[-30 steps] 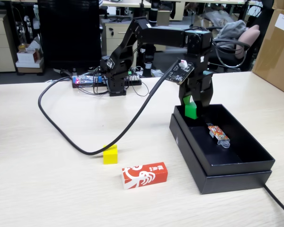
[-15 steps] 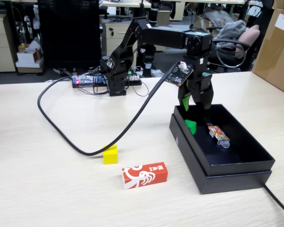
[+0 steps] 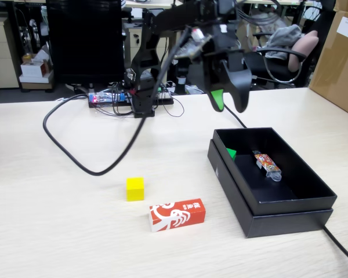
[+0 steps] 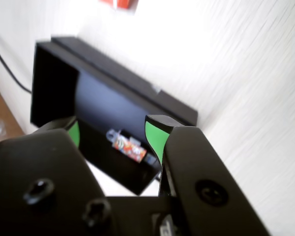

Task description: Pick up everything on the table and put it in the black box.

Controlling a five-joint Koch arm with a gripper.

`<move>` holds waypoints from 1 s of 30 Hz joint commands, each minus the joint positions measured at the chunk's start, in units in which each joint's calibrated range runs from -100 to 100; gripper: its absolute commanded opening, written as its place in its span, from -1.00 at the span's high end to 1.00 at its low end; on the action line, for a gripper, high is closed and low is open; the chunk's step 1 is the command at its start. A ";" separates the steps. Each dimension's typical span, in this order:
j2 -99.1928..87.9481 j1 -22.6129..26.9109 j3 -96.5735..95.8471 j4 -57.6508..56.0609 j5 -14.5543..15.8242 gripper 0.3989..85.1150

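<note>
gripper [image 3: 231, 108]: jaws spread wide, empty, in the air above the black box's far-left corner
green cube [image 3: 231, 153]: inside black box [image 3: 290, 204], against its left wall, below the gripper
yellow cube [image 3: 135, 189]: on table [image 3: 58, 220], left of box
red carton [image 3: 177, 214]: near table's front edge, just beside yellow cube

I am a small black hobby arm [image 3: 162, 26] built from boxy matte plastic segments joined in a chain. My base [image 3: 142, 104] is a dark block with tangled thin wires and a small board showing red and blue lights beside it. A thick black cable [image 3: 75, 156] runs from my wrist in a long loop. My gripper [image 3: 231, 104] has two curved black fingers [image 4: 160, 140] with bright green inner pads. Round recessed screws [image 4: 209, 191] dot my gripper's housing.
</note>
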 commanded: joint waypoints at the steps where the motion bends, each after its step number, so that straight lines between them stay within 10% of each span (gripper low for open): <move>1: -3.56 -3.61 -0.43 1.97 -2.59 0.11; 30: 20.31 -17.24 -16.93 22.88 -8.01 -0.06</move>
